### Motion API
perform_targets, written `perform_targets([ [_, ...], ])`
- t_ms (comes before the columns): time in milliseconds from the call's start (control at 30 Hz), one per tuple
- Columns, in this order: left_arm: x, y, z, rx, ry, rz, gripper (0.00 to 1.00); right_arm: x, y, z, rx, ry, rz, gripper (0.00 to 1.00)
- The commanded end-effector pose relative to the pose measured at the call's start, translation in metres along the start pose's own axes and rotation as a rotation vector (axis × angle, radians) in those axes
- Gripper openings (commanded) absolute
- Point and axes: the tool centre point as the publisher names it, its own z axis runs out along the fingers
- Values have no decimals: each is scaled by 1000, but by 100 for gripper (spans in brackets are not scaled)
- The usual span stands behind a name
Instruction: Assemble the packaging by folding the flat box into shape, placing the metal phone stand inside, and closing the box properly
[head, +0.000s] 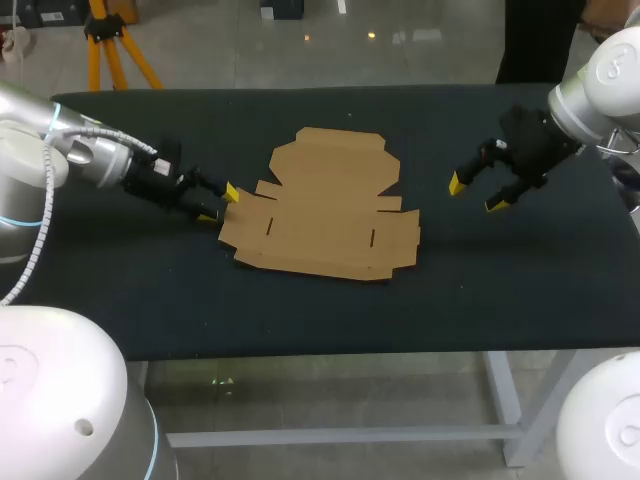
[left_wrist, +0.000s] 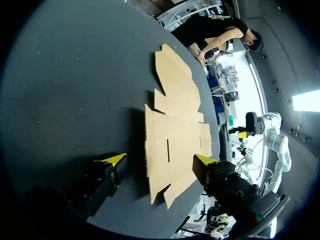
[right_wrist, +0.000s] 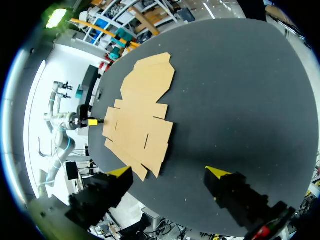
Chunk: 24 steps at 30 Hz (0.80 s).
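Flat box (head: 325, 205): brown cardboard, unfolded, flaps spread, lying flat on the black table (head: 300, 310) near its middle, a little toward the left.

Left side: left end effector (head: 220, 203) low over the table at the box's left edge, fingers apart, nothing held. From the left wrist, the left end effector (left_wrist: 160, 160) has the near edge of the box (left_wrist: 175, 115) just ahead of it, between the spread yellow tips. Whether either tip touches the cardboard cannot be told.

Right side: right end effector (head: 476, 195) raised above bare table, well apart from the box's right edge, fingers apart and empty. From the right wrist, the right end effector (right_wrist: 167, 172) shows dark table and the box's near corner flaps between its tips; the rest of the box (right_wrist: 142, 115) lies beyond, with the left end effector (right_wrist: 92, 121) at its far edge.
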Motion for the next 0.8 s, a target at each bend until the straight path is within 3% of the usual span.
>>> perform_targets([
  [33,-4,-20,-4,-210,-2,31,100,0,1,-1,5,1,0,100],
  [100,-5,-25,-3,-293,7,52,100,0,1,-1,5,1,0,100],
  [200,-6,-31,-2,-349,-14,86,100,0,1,-1,5,1,0,100],
  [567,-4,-45,11,-505,-76,119,100,0,1,-1,5,1,0,100],
  [667,-4,-44,14,-537,-81,126,80,0,1,-1,5,1,0,100],
  [733,-3,-42,16,-554,-89,127,56,0,1,-1,5,1,0,100],
  [800,-3,-40,17,-564,-101,125,40,0,1,-1,5,1,0,100],
])
